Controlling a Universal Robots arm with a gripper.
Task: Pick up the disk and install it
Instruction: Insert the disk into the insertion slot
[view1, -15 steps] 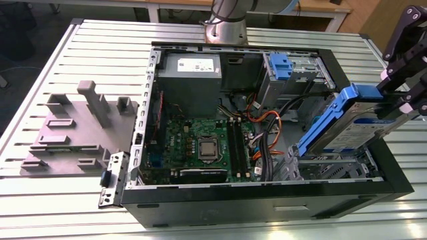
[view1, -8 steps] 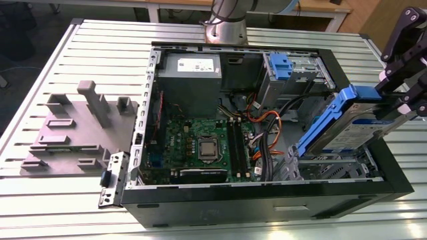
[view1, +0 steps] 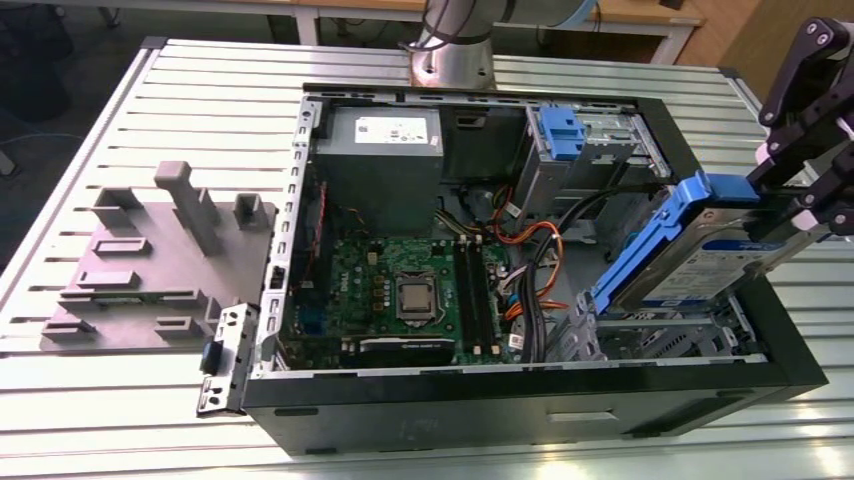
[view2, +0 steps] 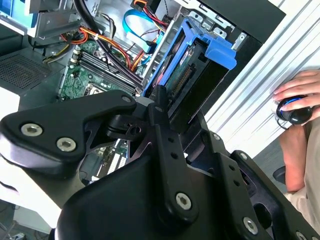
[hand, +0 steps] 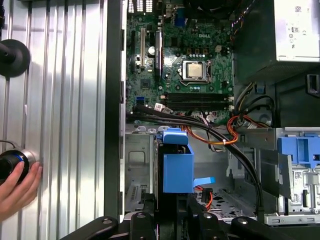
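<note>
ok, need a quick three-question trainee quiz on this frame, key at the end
1. True or false: the disk lies flat in its bay.
2. What holds the disk? A) the pincer B) a suction cup C) a magnet
3. Fill in: the disk's side rails are ____.
Key: 1 false, it hangs tilted above the open case; 2 A; 3 blue.

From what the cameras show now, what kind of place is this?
Probably a robotics lab bench: an open computer case lies on a slotted metal table, and the gripper holds the disk.
</note>
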